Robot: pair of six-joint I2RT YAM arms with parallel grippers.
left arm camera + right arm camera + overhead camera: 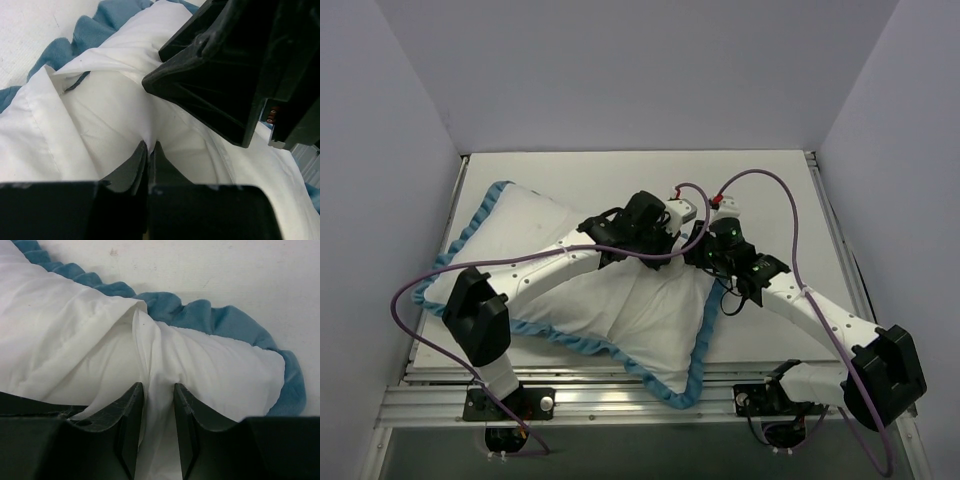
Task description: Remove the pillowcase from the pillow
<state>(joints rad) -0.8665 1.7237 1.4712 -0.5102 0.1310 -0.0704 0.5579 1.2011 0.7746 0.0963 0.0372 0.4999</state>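
Observation:
The pillowcase (620, 310) lies plain white side up across the table, plump with the pillow inside, its ruffled blue edging (700, 350) around it. Both grippers meet at its far right part. My left gripper (680, 237) (149, 146) is shut on a pinched fold of white fabric beside a stitched hem (35, 112); I cannot tell whether the fold is pillowcase or pillow. My right gripper (697, 242) (158, 387) has its jaws slightly apart, and a ridge of white cloth (157, 355) runs between them below a slit in the fabric (136, 315). Its black body (225, 75) looms over the left fingers.
White tabletop (760, 190) runs beyond the pillowcase to the back and right, with grey walls on three sides. An aluminium rail (620, 400) crosses the near edge. Purple cables (790, 200) loop above both arms.

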